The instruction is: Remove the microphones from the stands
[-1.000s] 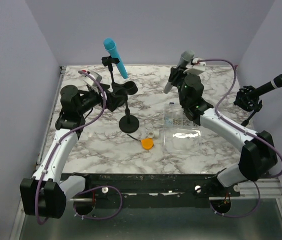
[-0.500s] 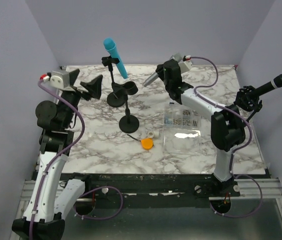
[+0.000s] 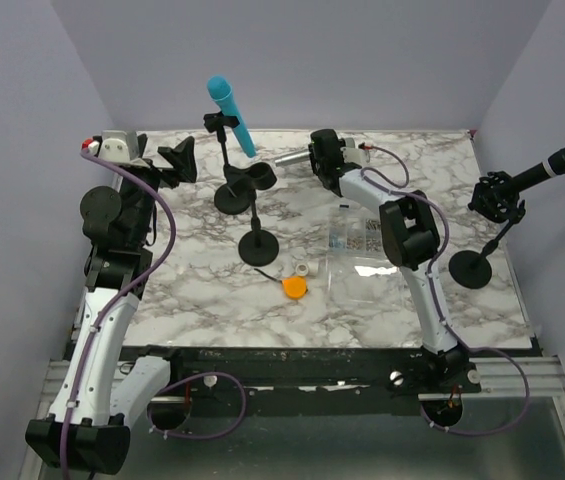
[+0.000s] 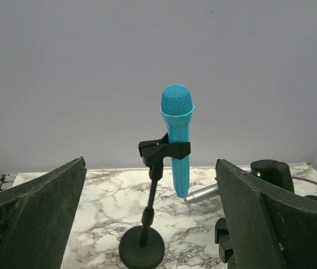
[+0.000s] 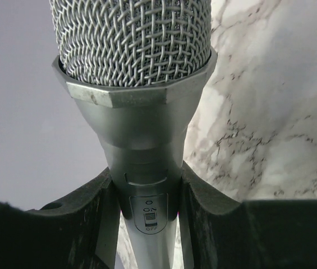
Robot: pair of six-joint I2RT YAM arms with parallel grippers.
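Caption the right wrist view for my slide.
Right end effector clamped on the silver microphone, marble table behind.

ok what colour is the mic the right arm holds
Silver mic, best seen in the right wrist view.

We count three microphones: the blue microphone (image 3: 230, 112), the silver microphone (image 3: 288, 158) right of it, and the black microphone (image 3: 560, 161) far right. There are three stands: the blue microphone's stand (image 3: 233, 197), the empty stand (image 3: 259, 248) and the black microphone's stand (image 3: 474, 270). Nearer than the blue microphone lie one orange disc (image 3: 294, 287), one white piece (image 3: 309, 270) and one clear box (image 3: 367, 268).

Satin silver metal microphone (image 5: 141, 134) with wire-mesh head, rough matt black pads (image 5: 46, 235), smooth marble-patterned table (image 3: 192, 290).
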